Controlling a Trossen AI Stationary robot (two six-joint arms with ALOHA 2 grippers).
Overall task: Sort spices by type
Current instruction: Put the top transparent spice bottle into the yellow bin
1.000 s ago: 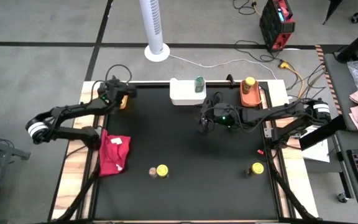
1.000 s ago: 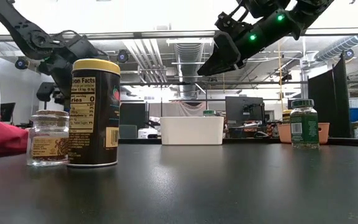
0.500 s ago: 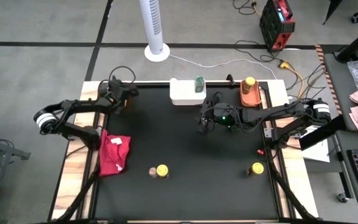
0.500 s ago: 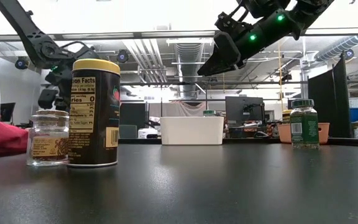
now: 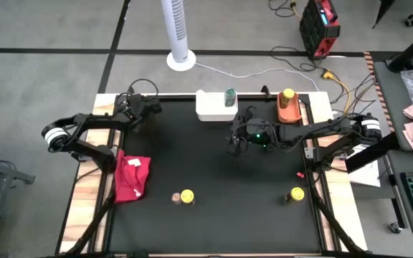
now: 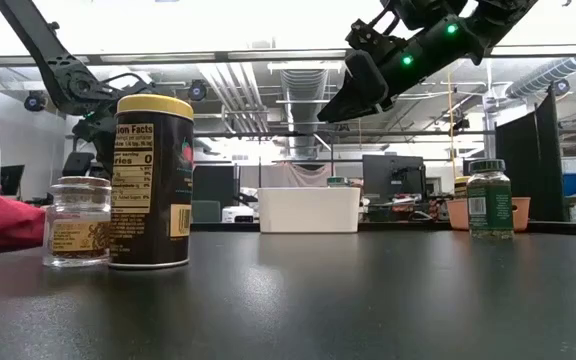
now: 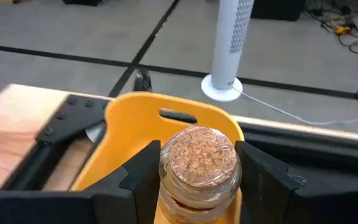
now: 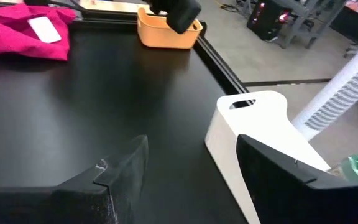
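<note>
— What is hard to see?

— From above, the left claw [image 5: 136, 107] hides the yellow tray [image 7: 166, 127]. Its wrist view shows it pinching a cork-lidded jar [image 7: 197, 165] over that tray.

— The other containers?

— A green-lidded jar [image 5: 229, 95] stands in the white tray [image 5: 210, 107], a yellow-lidded one [image 5: 287, 95] in the orange tray [image 5: 290, 113].

— Any change?

— The left arm has reached slightly further in. The right claw [image 5: 236, 137] hangs spread, empty, mid-table [image 5: 214, 179].
</note>
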